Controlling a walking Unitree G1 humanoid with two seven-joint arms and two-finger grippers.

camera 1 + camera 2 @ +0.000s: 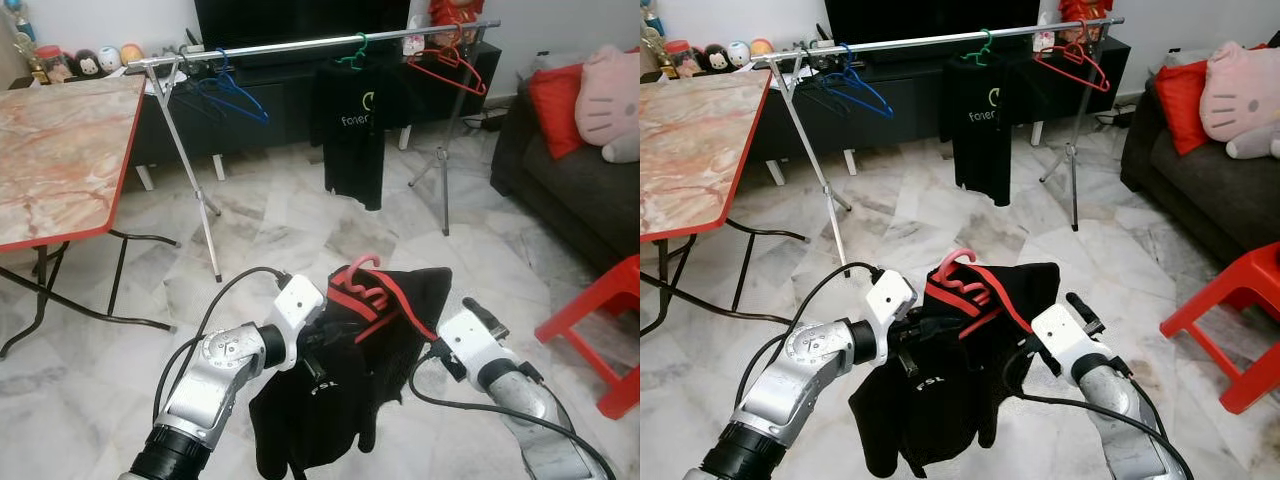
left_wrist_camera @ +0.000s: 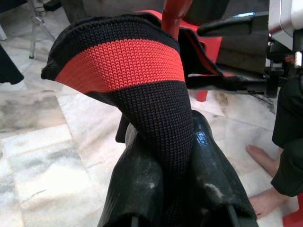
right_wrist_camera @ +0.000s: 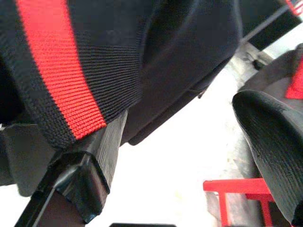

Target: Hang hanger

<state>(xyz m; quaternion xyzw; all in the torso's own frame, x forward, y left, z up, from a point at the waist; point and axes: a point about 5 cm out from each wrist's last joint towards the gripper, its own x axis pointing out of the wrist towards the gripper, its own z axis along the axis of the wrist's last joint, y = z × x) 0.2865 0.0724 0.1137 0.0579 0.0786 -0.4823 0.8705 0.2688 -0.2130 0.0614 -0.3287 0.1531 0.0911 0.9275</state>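
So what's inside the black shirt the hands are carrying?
A red hanger: its hook pokes out above the shirt collar. The hanger's arms are covered by fabric. The left hand pinches the collar; the right hand is under the shirt.

head eyes look down; wrists close (on shirt (image 2: pixel 142 94)).

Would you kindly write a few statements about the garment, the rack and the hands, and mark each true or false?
1. The black garment with a red stripe sits on a red hanger carried between both hands. True.
2. The left hand is open and apart from the fabric. False: its fingers are shut on the garment's ribbed collar.
3. The clothes rack already holds a blue hanger, a red one and a black shirt on a green hanger. True.
4. The right hand grips the rack's bar. False: it is under the garment, fingers spread.
5. The rack stands on a carpet. False: it stands on the marble floor.
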